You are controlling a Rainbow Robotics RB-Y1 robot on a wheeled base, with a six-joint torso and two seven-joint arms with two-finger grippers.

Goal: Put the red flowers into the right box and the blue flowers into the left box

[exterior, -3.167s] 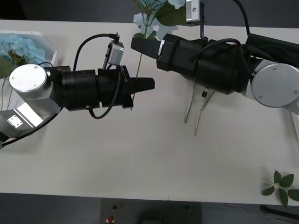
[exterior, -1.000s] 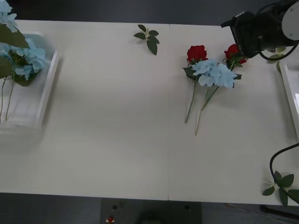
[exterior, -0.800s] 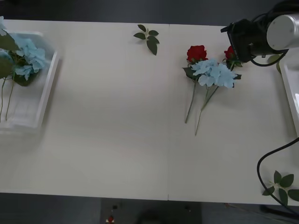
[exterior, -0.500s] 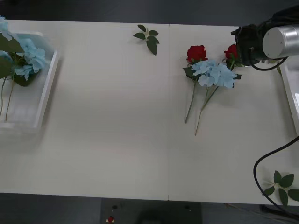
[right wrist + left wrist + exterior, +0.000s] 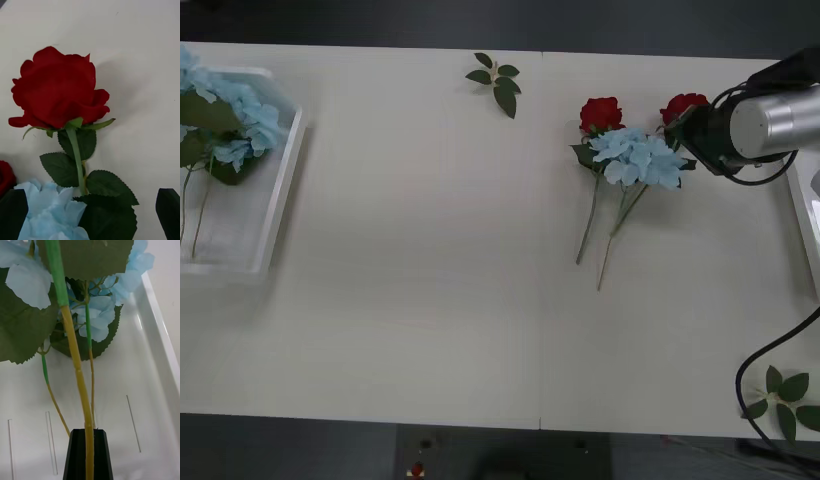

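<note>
Two red flowers (image 5: 601, 112) (image 5: 683, 103) lie mid-right on the table, with a blue flower (image 5: 640, 158) lying over their stems. My right gripper (image 5: 92, 205) is open, its black fingers either side of the leafy stem of the right-hand red flower (image 5: 56, 90), a little off the bloom; the right arm (image 5: 755, 125) reaches in from the right. My left gripper (image 5: 88, 452) is shut on the yellowish stem of a blue flower (image 5: 73, 360) over the left box (image 5: 157, 341). The left box (image 5: 280, 180) holds blue flowers (image 5: 240, 110).
The right box (image 5: 808, 200) shows as a white edge at the far right. One loose leaf sprig (image 5: 497, 80) lies near the table's far edge, another (image 5: 780, 395) at the near right corner beside a black cable (image 5: 755, 360).
Both arms have left the middle of the table. The left box now holds more blue blooms. The right arm has come down to the right-hand red flower.
</note>
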